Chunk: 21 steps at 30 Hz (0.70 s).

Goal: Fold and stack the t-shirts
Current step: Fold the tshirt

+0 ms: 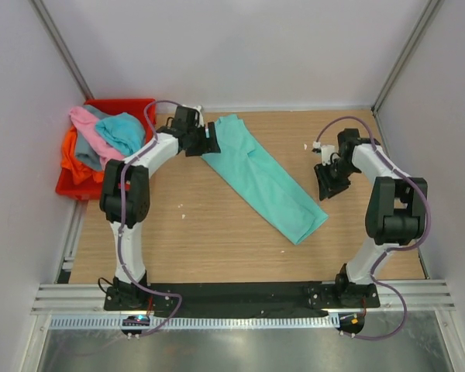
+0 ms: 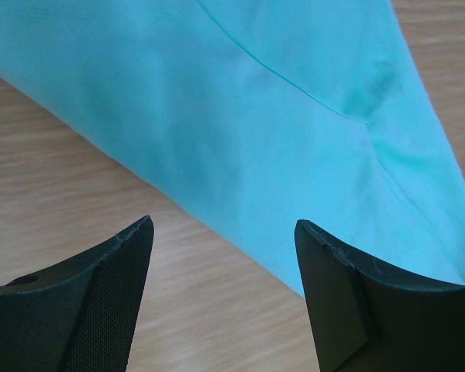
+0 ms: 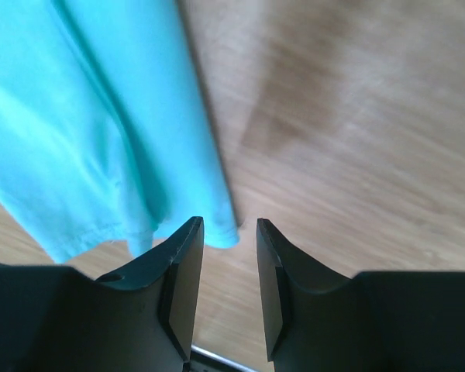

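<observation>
The mint green t-shirt (image 1: 263,180) lies flat on the table as a long folded strip, running diagonally from back centre to front right. My left gripper (image 1: 211,143) hovers at its far left end, open; in the left wrist view the jaws (image 2: 223,225) stand wide over the shirt's edge (image 2: 256,101) and bare wood. My right gripper (image 1: 325,182) sits off the strip's right end, open with a narrow gap (image 3: 229,225) and nothing in it; the shirt's corner (image 3: 85,132) lies just beyond its left finger. Pink (image 1: 89,132), turquoise (image 1: 122,132), orange (image 1: 76,159) and grey (image 1: 87,151) t-shirts are heaped at far left.
The heaped shirts rest in a red plastic bin (image 1: 66,186) at the table's back left corner. White walls close in the table on three sides. A metal rail (image 1: 232,298) with both arm bases runs along the near edge.
</observation>
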Each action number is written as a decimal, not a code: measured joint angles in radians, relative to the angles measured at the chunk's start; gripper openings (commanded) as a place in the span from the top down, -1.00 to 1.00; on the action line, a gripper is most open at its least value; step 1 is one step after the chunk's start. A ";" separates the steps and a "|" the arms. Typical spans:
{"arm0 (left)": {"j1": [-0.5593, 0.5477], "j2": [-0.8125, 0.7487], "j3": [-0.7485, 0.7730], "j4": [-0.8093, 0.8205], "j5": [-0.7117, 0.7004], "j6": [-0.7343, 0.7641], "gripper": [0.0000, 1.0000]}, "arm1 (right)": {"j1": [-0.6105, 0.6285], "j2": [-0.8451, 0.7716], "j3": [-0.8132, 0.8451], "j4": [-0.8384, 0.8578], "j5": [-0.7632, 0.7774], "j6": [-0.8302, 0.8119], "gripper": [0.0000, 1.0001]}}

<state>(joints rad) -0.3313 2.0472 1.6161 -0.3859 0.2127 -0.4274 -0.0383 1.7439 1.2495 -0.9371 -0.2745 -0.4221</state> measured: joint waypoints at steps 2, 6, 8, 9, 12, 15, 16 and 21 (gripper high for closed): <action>0.035 0.045 0.027 -0.001 -0.015 0.008 -0.48 | -0.009 0.034 0.035 0.023 0.000 0.006 0.20; 0.056 0.099 0.047 -0.019 -0.033 0.021 -0.48 | -0.010 0.106 0.105 0.073 -0.001 0.021 0.20; 0.055 0.116 0.058 -0.032 -0.034 0.027 -0.48 | -0.010 0.138 0.134 0.087 -0.001 0.031 0.21; 0.055 0.125 0.068 -0.039 -0.034 0.031 -0.49 | -0.010 0.154 0.145 0.092 -0.002 0.034 0.21; 0.055 0.153 0.109 -0.047 -0.034 0.043 -0.48 | -0.010 0.192 0.162 0.095 -0.002 0.036 0.22; 0.061 0.181 0.158 -0.054 -0.034 0.048 -0.48 | -0.010 0.209 0.162 0.082 0.000 0.031 0.24; 0.064 0.190 0.172 -0.054 -0.034 0.049 -0.48 | -0.010 0.209 0.160 0.076 0.002 0.027 0.24; 0.077 0.243 0.255 -0.067 -0.037 0.052 -0.48 | -0.010 0.209 0.138 0.052 0.020 -0.006 0.24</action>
<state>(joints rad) -0.2539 2.2906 1.8713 -0.4526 0.1761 -0.3756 -0.0479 1.9530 1.3872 -0.8852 -0.2546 -0.4278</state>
